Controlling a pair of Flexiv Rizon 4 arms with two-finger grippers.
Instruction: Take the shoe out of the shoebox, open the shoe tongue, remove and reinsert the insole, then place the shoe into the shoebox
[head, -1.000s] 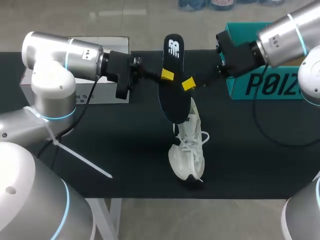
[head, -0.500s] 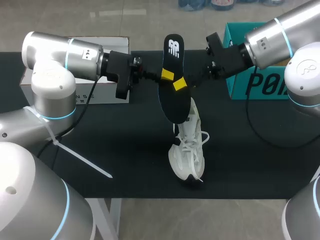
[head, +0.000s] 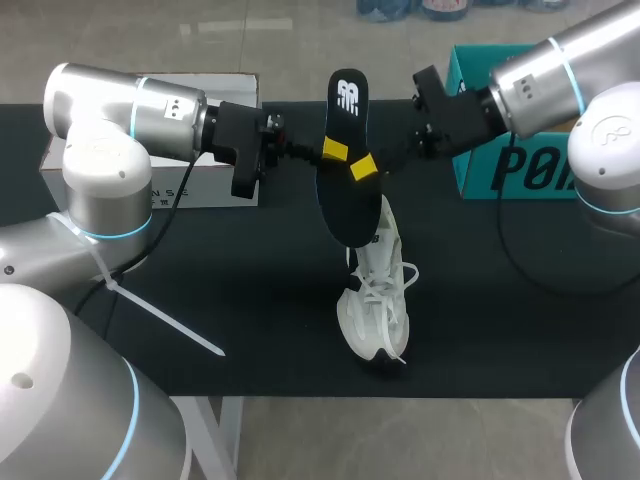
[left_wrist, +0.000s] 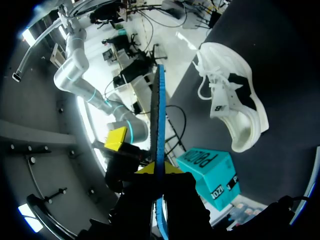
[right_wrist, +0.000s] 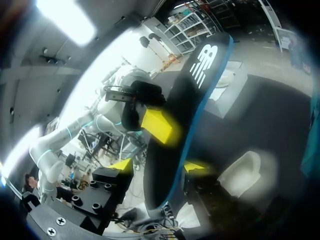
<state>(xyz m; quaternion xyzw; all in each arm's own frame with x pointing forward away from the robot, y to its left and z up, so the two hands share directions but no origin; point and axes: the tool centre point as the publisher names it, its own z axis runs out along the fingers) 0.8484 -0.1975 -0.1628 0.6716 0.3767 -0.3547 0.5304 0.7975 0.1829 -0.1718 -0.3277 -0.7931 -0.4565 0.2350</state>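
Head view: insole (head: 345, 170) out and aloft, clamped in the left gripper (head: 332, 152); right gripper (head: 363, 167) straddles it, not yet closed. Shoe (head: 378, 300) lies on the worktop (head: 250, 290) at its six o'clock; reinsertion, boxing remain.

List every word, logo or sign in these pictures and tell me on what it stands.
Insole: white logo near one end, a mark rather than words.
Teal shoebox: large dark letters on its side, partly hidden.
White box: small dark letters, partly hidden.
Shoe: small dark mark on its tongue, a "B" legible in it.
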